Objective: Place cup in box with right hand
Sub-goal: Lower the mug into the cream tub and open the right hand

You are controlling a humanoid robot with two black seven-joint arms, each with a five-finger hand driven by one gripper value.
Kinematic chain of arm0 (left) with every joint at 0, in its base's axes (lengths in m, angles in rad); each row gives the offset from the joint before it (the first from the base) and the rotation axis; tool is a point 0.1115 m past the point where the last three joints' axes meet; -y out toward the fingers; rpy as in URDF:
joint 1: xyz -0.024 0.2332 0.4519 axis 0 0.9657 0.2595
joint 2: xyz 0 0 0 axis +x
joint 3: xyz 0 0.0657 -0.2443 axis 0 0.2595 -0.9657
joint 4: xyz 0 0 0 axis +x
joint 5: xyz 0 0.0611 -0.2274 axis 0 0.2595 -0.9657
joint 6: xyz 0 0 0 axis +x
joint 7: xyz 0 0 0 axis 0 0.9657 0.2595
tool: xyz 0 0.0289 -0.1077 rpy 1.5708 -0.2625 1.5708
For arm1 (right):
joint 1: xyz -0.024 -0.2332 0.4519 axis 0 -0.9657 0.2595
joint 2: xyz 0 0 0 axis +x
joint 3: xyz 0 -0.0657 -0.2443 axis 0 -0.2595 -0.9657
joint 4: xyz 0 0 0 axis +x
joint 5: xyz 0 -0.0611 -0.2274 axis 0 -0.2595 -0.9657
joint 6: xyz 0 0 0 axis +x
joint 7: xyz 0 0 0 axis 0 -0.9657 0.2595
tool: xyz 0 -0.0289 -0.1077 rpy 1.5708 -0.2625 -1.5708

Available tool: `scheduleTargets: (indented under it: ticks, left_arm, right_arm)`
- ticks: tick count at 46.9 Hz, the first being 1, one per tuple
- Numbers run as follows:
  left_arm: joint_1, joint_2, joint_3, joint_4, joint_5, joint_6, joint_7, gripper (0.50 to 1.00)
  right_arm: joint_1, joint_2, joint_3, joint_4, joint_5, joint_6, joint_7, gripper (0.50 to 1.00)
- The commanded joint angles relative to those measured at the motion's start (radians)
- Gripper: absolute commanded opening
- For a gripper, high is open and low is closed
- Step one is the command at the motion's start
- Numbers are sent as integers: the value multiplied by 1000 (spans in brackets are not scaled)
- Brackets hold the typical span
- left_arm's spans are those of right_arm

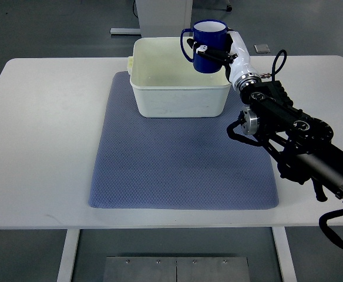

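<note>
The blue cup (208, 46) is held upright in the right hand (227, 54), with its white-lined mouth facing up and its long axis running roughly vertical. Its handle sticks out on the side away from the hand, toward the picture's left. The hand sits against the cup's right flank, its white palm behind the wall and its dark fingers (209, 53) wrapped across the front of the body, so the hand is clamped on the cup. The cup hangs over the far right corner of the white box (180, 97), above its rim and partly over the open inside; whether its base touches anything cannot be told from this steep view. Below and to the left of the hand, the box stands on the far edge of a blue-grey mat (183, 161), which lies flat on the white counter (42, 129). The black right arm (295, 138) runs from the hand down toward the picture's right edge, crossing the counter's near right part.
</note>
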Motion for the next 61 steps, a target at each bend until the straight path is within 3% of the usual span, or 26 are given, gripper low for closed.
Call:
scheduleTargets:
  ticks: [1,8,11,48,61]
  left_arm:
    - [0,0,0,1,1,0,0,1000]
    - [0,0,0,1,1,0,0,1000]
    - [0,0,0,1,1,0,0,1000]
    - [0,0,0,1,1,0,0,1000]
    - [0,0,0,1,1,0,0,1000]
  right_arm:
    - [0,0,0,2,1,1,-3,769]
    - [0,0,1,2,2,1,-6,951]
    - [0,0,1,5,2,2,-6,981]
    - [-2,0,55,51,105,22,-12,1000]
    - [-8,-20,135,71,185,113,-12,1000]
